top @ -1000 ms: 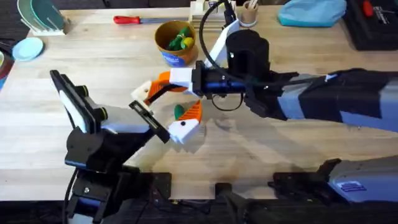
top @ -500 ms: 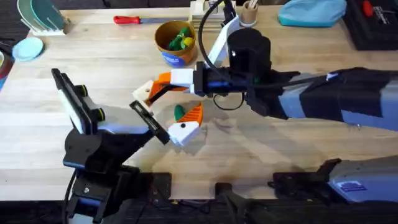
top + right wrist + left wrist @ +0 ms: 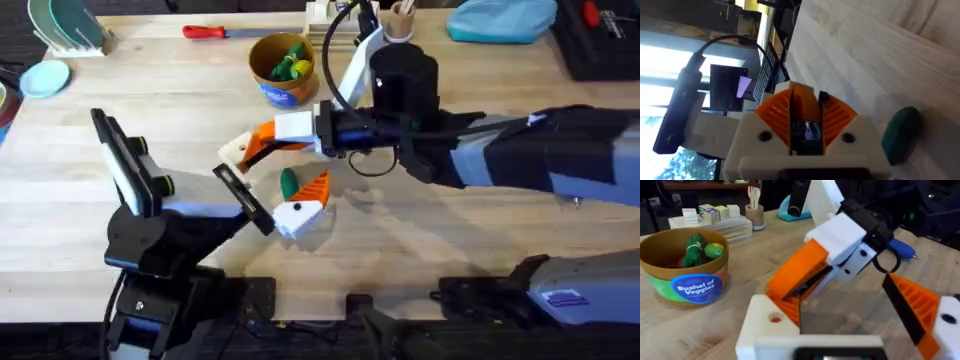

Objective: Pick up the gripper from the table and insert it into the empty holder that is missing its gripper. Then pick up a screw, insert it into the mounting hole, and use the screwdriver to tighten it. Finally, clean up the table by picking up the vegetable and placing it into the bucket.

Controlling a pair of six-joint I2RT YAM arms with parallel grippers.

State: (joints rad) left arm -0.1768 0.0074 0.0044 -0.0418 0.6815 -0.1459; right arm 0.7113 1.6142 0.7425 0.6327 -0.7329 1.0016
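The right end effector (image 3: 250, 148) is seen pinched nearly shut on something small and dark. The left end effector (image 3: 300, 195) is held spread open on the table (image 3: 480, 240), the vegetable (image 3: 288, 182) lying just beside its orange finger. The bucket (image 3: 280, 68) stands farther back, well apart.

Left arm: I rise from my base at the lower left of the overhead view and reach forward toward the table's middle.
Left gripper (image 3: 297, 205): my white blocks with orange ribbed pads point toward the centre; in my own wrist view one orange pad (image 3: 912, 302) stands well apart from the other finger, so I am spread wide.
Right arm: I stretch in from the right side, dark and large, across the middle.
Right gripper (image 3: 250, 148): my orange pads (image 3: 832, 116) lie pressed close together, pointing left.
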